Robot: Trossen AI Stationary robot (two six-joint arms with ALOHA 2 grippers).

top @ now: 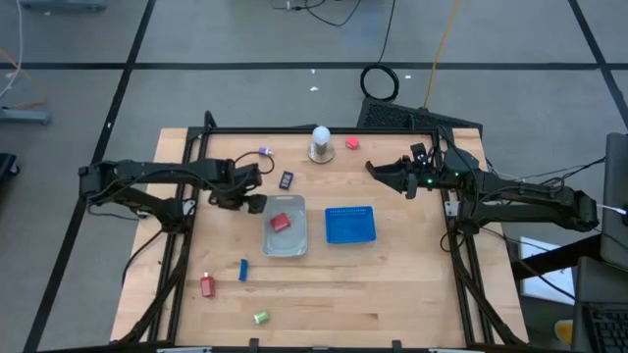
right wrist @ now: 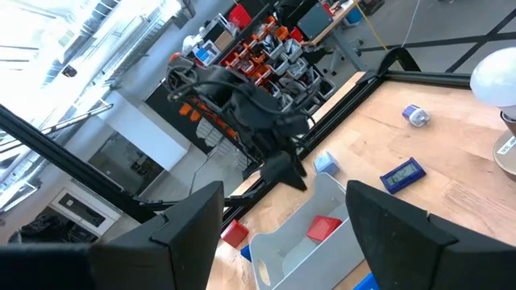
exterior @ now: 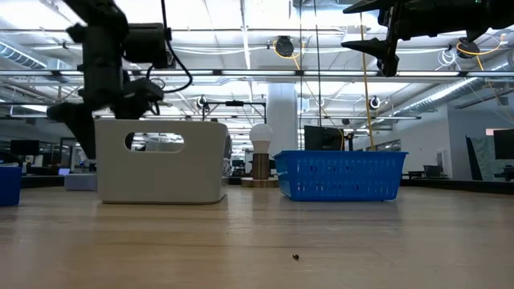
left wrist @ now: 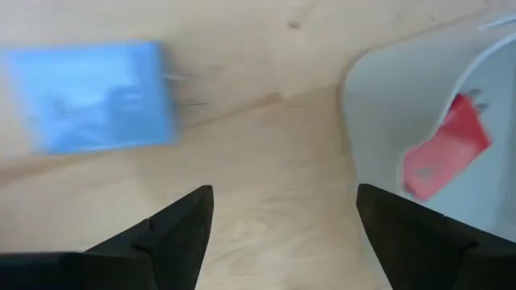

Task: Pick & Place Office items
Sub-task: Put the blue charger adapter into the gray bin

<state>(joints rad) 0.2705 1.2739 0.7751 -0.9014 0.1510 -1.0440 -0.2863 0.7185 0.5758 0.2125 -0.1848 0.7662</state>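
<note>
**Now the risk shifts to the scattered pieces**

Evidently one small red block [top: 281,222] lies inside the grey plastic tray [top: 297,242], while the left claw [top: 251,203] hangs just beside the tray's rim, fingers spread and empty. A careless swing could clip the rim and shove the tray. The remaining office items, such as the dark blue flat piece [top: 287,179] and the green one [top: 260,317], lie well apart on the wooden table [top: 392,284]. The right claw [top: 378,169] waits wide, empty.
</note>
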